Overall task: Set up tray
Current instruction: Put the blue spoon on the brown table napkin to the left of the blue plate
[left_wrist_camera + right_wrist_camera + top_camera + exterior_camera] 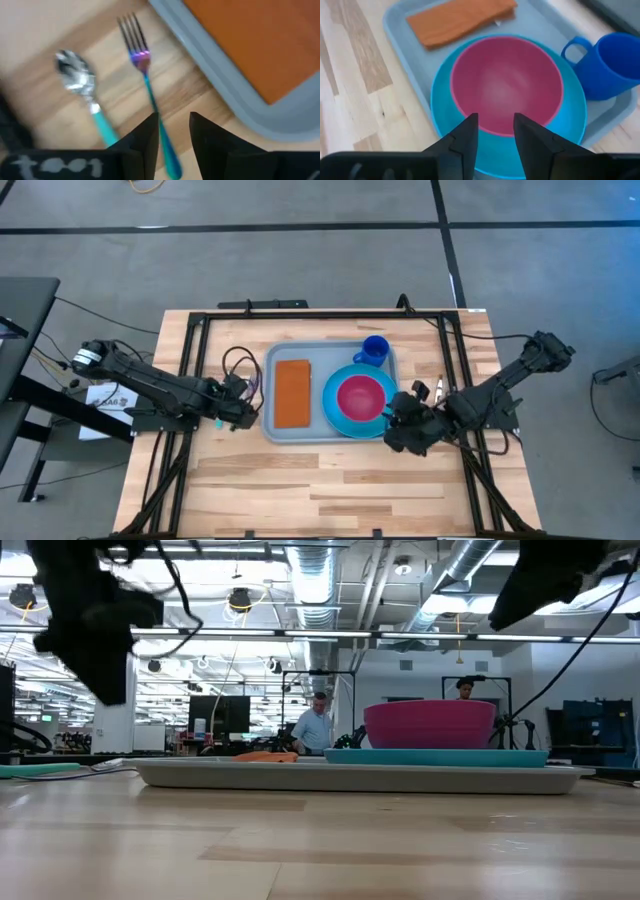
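A: Where does the tray [330,432] sit?
B: Flat in the middle of the wooden desk [330,490], between the two arms. It carries an orange napkin [292,392] on its left half, a round light-blue plate [338,418] with a pink bowl [361,397] in it on the right half, and a blue mug [375,350] at the far right corner.

A: And the left gripper [174,131]?
B: It hangs just off the tray's left edge, above the bare desk. In its wrist view the two dark fingers [145,142] stand apart with a narrow gap, holding nothing. A teal-handled fork [147,85] runs through that gap on the wood below, and a spoon [82,85] with the same teal handle lies beside the fork, apart from it. The tray's rounded corner shows just past the fork.

A: The right gripper [496,134]?
B: At the tray's right near corner, over the plate's rim. Its fingers are also parted, nothing between them, and past them the bowl sits inside the plate, with the mug just beside the plate and the napkin farther across the tray.

A: Anything from the level camera?
B: The tray lies flat on the desk with the bowl rising above the plate, and both arms are dark shapes up high. Two people [316,730] show far back in the room
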Motion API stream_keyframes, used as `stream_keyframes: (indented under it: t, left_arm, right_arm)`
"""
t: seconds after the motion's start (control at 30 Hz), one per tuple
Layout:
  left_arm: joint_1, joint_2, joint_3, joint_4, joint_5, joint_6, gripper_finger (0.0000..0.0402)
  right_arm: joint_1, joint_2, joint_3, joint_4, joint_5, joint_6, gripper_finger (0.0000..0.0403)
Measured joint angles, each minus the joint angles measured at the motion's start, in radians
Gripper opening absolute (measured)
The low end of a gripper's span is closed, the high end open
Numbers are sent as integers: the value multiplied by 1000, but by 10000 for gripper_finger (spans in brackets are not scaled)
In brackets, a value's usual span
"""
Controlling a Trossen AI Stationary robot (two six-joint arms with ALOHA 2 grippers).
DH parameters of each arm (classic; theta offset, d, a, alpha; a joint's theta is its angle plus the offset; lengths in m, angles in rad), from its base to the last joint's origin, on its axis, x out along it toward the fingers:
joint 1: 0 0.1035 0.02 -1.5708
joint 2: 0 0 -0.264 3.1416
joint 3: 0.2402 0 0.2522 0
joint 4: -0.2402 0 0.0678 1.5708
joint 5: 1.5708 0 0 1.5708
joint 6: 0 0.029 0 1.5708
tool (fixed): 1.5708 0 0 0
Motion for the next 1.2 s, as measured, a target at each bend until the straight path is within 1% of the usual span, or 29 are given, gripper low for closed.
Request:
stream_keyframes:
  t: [0.17, 0.27, 0.33, 0.4, 0.5, 0.67, 0.73, 0.83, 1.03, 1.2]
  left_arm:
    - [47, 0, -127, 169, 0, 8, 100]
    - [83, 0, -184, 229, -21, 34, 100]
    - [106, 0, -210, 251, -32, 56, 100]
    - [124, 0, -235, 303, -34, 83, 100]
    - [141, 0, -266, 382, -34, 111, 100]
    - [162, 0, -268, 375, -67, 137, 100]
    - [169, 0, -268, 375, -73, 173, 100]
    - [175, 0, -268, 380, -72, 182, 100]
    - [175, 0, -270, 378, -76, 183, 100]
    - [175, 0, -315, 431, -71, 182, 100]
  right_arm:
    - [96, 62, 1, 9, 120, 45, 118]
    - [139, 128, 1, 10, 155, 78, 118]
    - [155, 168, 1, 9, 167, 54, 118]
    - [151, 190, 0, 7, 167, -6, 118]
    - [125, 199, 0, 9, 170, -48, 118]
    - [60, 183, 1, 16, 173, -58, 118]
    - [38, 183, 1, 16, 167, -58, 118]
    - [19, 186, 1, 15, 166, -60, 118]
    - [8, 192, 1, 14, 155, -60, 118]
    - [19, 192, 1, 15, 150, -53, 118]
